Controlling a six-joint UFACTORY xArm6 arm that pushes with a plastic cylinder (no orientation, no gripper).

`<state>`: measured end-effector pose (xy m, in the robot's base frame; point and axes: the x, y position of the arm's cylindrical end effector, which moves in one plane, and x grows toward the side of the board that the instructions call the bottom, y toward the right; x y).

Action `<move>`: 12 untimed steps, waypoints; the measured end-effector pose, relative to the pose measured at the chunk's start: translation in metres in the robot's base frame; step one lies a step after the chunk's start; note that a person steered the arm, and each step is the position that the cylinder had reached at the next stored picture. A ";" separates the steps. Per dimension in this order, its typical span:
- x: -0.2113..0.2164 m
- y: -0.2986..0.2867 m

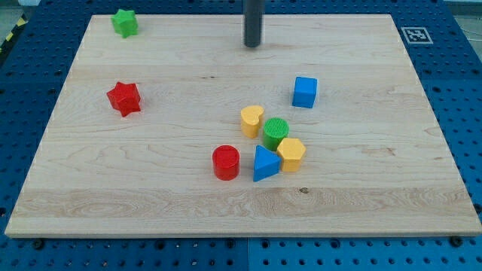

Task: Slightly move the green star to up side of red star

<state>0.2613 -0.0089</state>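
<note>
While my tip (252, 45) hangs top-centre, no gripper fitted, green star (125, 22) top-left, red star (124, 98) below it.

No readable words, brands or numbers anywhere. Only 1 sign: a small black-and-white square marker (416, 35), patterned like a fiducial tag, printed at the bench (151, 188) corner toward the view's top right. Pattern too small to decode.

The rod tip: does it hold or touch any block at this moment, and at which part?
Nothing is held. My tip stands alone near the view's top, far right of the green star, touching no block.
</note>
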 end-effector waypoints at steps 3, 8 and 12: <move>-0.070 -0.103; -0.070 -0.172; -0.054 -0.223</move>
<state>0.2072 -0.2315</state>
